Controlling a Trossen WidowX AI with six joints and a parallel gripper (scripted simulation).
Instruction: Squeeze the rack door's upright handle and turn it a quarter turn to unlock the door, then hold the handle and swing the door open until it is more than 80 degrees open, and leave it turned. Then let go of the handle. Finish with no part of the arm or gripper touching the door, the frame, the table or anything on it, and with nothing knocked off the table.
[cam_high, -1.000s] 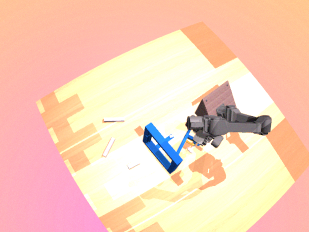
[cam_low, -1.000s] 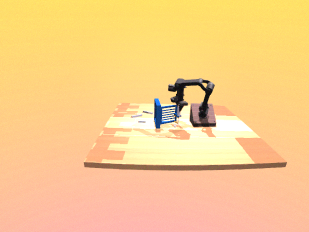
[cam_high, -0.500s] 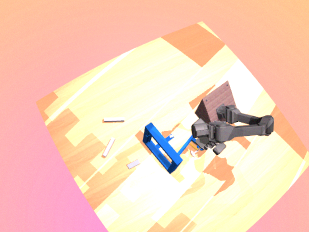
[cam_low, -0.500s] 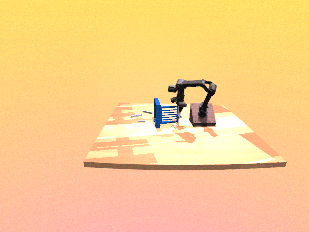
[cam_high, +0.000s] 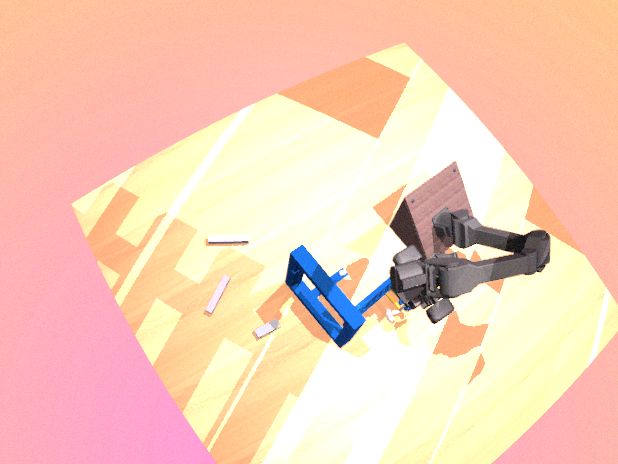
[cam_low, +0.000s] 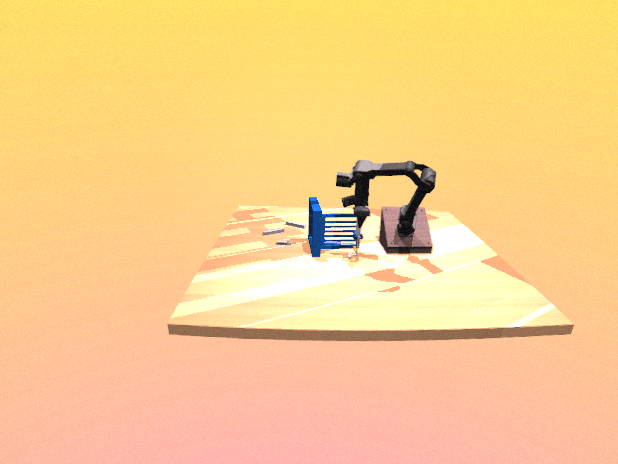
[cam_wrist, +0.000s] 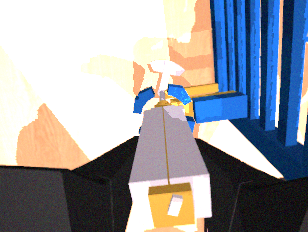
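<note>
The blue frame stands upright on the table. Its barred blue door stands out from it at roughly a right angle, towards the arm's base. The grey upright handle is at the door's free edge, with blue ring pieces around its lower part and a white foot below. My gripper points down and is shut on the handle, a black finger on each side. In the top view the arm hides the grip. The handle's exact turn is hard to tell.
Three small grey bars lie behind the frame: one, another and a short one. The arm's sloped brown base stands on the side the door points to.
</note>
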